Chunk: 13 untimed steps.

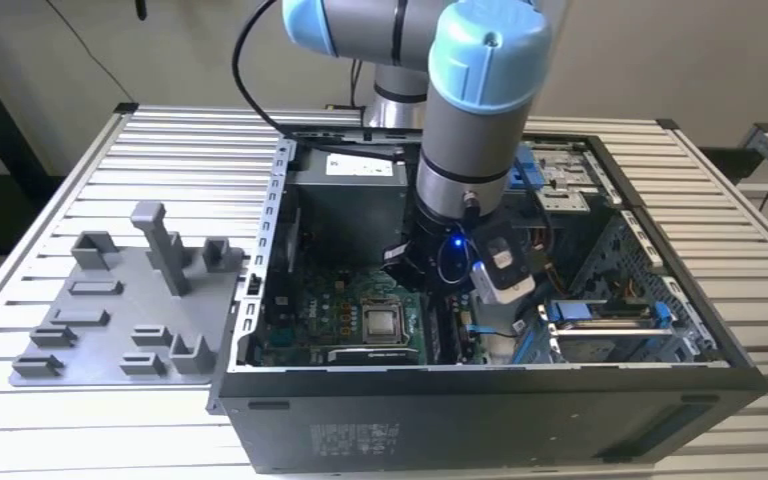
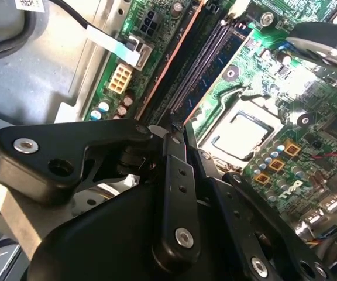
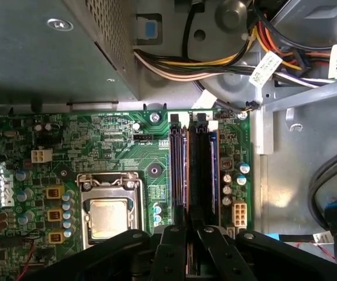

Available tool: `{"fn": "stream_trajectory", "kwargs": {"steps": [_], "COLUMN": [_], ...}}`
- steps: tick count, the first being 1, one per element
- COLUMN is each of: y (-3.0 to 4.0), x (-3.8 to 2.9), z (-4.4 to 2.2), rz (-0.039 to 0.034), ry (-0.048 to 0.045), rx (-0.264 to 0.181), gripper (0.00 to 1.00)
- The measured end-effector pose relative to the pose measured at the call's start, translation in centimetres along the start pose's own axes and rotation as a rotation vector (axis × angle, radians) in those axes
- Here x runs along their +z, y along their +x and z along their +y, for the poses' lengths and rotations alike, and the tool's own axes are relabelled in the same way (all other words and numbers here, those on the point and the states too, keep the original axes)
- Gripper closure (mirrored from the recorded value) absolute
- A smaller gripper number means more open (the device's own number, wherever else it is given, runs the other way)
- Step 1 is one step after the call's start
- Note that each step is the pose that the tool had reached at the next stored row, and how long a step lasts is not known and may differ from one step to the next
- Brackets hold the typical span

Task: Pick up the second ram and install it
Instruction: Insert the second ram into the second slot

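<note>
The pincer [image 3: 187, 237], pinching the second ram [image 3: 192, 175] above the motherboard slots [image 3: 178, 170] at centre frame, should keep it square while seating.

Lab workbench: slatted aluminium table [image 1: 77, 180] (opened computer case [image 1: 491, 400] on it).

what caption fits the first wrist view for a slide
Gripper poised over the motherboard's memory slots, beside the CPU socket, inside an open PC case.
</note>
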<state>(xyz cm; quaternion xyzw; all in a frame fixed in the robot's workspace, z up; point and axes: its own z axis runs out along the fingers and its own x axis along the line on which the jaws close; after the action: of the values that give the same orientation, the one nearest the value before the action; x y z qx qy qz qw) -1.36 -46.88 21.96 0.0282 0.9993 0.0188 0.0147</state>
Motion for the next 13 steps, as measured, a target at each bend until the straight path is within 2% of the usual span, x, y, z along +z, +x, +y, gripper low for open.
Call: {"fn": "stream_trajectory", "kwargs": {"steps": [13], "y": [0.03], "x": [0.28], "z": [0.23], "rz": [0.0000], "ry": [0.0002], "rx": [0.000], "gripper": [0.86]}}
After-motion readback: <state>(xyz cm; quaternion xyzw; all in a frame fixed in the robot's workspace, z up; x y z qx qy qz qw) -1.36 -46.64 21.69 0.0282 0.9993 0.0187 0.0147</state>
